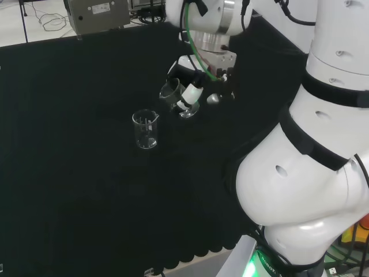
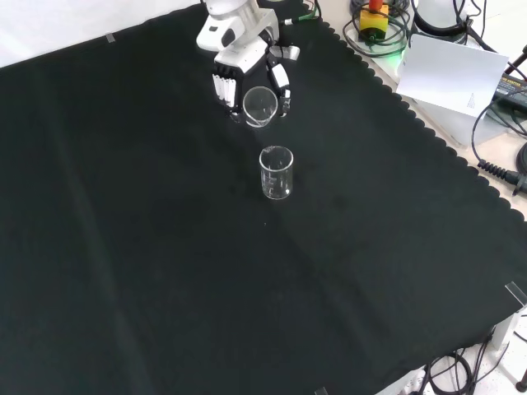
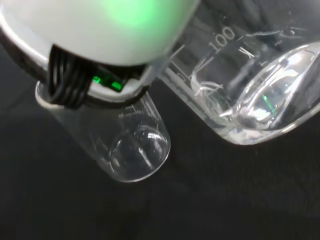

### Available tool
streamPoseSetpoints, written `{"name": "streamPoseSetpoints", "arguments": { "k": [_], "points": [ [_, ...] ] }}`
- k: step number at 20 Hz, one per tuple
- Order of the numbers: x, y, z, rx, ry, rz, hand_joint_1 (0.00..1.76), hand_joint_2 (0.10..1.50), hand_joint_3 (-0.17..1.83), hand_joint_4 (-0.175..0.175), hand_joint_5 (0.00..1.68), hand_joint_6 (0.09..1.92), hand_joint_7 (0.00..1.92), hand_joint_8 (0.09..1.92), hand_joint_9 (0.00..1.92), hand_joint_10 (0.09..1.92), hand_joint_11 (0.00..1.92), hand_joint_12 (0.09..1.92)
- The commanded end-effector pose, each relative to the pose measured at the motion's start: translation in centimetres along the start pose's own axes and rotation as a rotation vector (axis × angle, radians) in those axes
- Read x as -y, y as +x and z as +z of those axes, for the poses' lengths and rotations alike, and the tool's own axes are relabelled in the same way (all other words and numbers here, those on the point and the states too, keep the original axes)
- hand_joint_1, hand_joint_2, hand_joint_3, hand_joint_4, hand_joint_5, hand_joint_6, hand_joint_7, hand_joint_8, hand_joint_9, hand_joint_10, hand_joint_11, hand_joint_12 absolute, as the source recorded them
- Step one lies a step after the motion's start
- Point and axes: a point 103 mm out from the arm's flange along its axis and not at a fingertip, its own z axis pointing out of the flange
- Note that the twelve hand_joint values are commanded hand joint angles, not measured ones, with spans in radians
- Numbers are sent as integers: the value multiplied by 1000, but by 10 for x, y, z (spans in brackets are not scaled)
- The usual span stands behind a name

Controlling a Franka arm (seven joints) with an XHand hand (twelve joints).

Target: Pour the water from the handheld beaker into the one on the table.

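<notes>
Hand clamped on tilted beaker, not yet pouring
Table beaker at its 5 o'clock in front view; shift spout over rim first, water level unclear

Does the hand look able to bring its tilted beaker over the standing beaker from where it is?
Probably yes: the hand holds the tilted beaker just behind the standing beaker, bare cloth between.

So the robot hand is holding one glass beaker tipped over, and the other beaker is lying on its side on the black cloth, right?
Not quite. The robot hand does hold a tipped beaker, but the other beaker stands upright on the black cloth, its open mouth up. The front view shows this most plainly.
</notes>
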Motion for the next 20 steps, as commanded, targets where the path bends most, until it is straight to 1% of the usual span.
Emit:
{"name": "streamPoseSetpoints", "arguments": {
  "k": [1, 5, 11, 14, 18, 20],
  "points": [
    [-11, 26, -2, 104, 64, 10, 1452, 462, 878, -175, 1269, 582, 1441, 512, 1592, 373, 1250, 692],
    [-14, 32, -2, 157, 113, 39, 1452, 458, 885, -175, 1271, 583, 1442, 513, 1591, 382, 1251, 694],
    [-15, 34, -1, 240, 178, 64, 1452, 455, 890, -175, 1271, 584, 1442, 513, 1589, 391, 1250, 695],
    [-15, 37, -1, 289, 208, 68, 1452, 454, 892, -175, 1271, 584, 1442, 513, 1588, 396, 1250, 696],
    [-15, 42, -1, 330, 233, 71, 1453, 453, 894, -175, 1271, 584, 1441, 515, 1587, 401, 1251, 697],
    [-15, 45, -1, 368, 242, 70, 1453, 453, 895, -175, 1271, 585, 1440, 516, 1587, 403, 1250, 697]
  ]
}}
